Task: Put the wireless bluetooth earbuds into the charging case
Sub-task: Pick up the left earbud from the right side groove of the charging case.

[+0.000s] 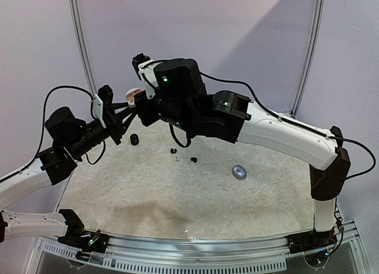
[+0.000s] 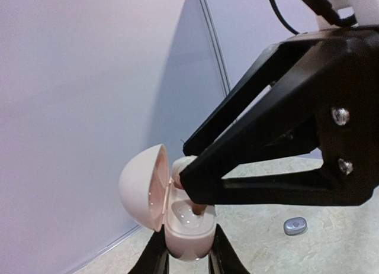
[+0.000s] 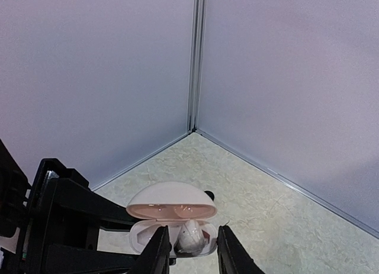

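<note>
My left gripper (image 2: 188,256) is shut on the base of a pale pink charging case (image 2: 186,226), held up above the table with its lid (image 2: 142,185) swung open. My right gripper (image 3: 192,250) reaches into the open case from the other side, its fingers (image 2: 198,182) closed round a whitish earbud (image 3: 190,238) that sits upright in one well. The well beside it (image 3: 142,241) shows no bud. In the top view the case (image 1: 134,94) shows where both grippers meet, at the back left. Loose on the table lie two small black earbuds (image 1: 173,150) (image 1: 193,160) and a whitish one (image 1: 177,158).
A blue-grey rounded case (image 1: 239,171) lies shut on the table at centre right, also visible in the left wrist view (image 2: 295,226). A black rounded object (image 1: 134,139) sits below the grippers. Pale walls meet in a corner (image 3: 194,129) just behind the held case.
</note>
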